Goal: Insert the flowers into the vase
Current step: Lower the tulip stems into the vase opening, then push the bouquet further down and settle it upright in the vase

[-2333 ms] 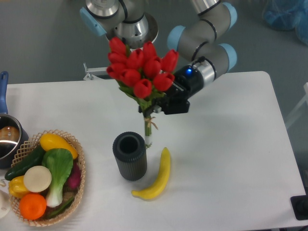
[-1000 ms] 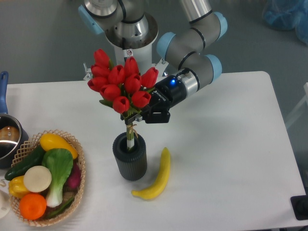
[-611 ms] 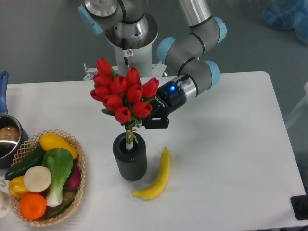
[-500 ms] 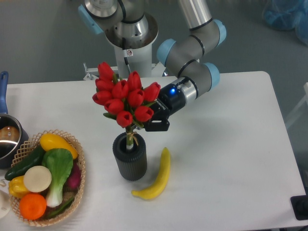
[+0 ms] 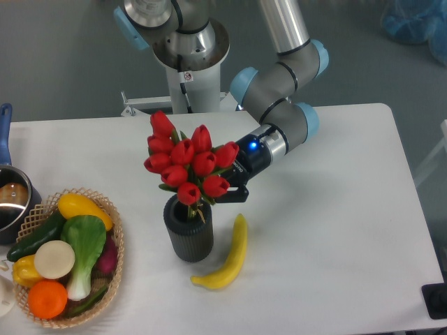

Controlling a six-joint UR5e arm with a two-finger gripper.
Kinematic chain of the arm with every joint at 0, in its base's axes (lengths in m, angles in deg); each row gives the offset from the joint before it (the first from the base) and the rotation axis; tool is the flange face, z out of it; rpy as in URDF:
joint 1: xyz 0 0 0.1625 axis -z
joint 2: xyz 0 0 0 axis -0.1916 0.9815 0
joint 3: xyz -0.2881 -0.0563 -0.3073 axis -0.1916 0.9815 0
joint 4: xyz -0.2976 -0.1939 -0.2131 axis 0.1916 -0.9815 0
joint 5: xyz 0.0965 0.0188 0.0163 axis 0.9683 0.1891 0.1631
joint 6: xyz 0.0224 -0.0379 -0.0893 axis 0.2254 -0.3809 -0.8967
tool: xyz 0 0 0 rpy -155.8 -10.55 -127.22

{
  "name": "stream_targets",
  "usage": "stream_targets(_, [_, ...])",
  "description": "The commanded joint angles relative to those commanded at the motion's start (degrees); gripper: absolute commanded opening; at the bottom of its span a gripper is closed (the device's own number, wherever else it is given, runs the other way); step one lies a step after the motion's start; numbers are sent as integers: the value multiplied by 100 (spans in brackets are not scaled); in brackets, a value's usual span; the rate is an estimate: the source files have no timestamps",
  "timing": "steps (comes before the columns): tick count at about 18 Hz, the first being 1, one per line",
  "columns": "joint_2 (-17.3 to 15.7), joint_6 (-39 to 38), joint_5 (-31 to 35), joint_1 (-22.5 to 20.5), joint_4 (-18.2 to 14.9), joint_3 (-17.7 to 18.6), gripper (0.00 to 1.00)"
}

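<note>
I see the flowers [image 5: 190,167] standing with stems down inside the vase [image 5: 188,229], heads just above its mouth. The gripper [image 5: 225,198] sits behind the blooms, apparently clamped on the bunch. Banana [image 5: 227,256] lies just beside the vase.

The flowers [image 5: 188,166] stand with their stems down inside the mouth of the vase [image 5: 188,228], the red buds bunched just above its rim. The gripper [image 5: 222,197] reaches in from three o'clock and grips the bunch just below the blooms. A banana [image 5: 228,257] lies beside the vase at four o'clock, and a basket [image 5: 112,258] of vegetables sits at nine o'clock.
</note>
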Motion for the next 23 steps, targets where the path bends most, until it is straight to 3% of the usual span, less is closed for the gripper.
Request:
stream_targets(6, [141,272,0,9,0,44,23])
stream_targets(23, [123,299,9,88,18,202,25])
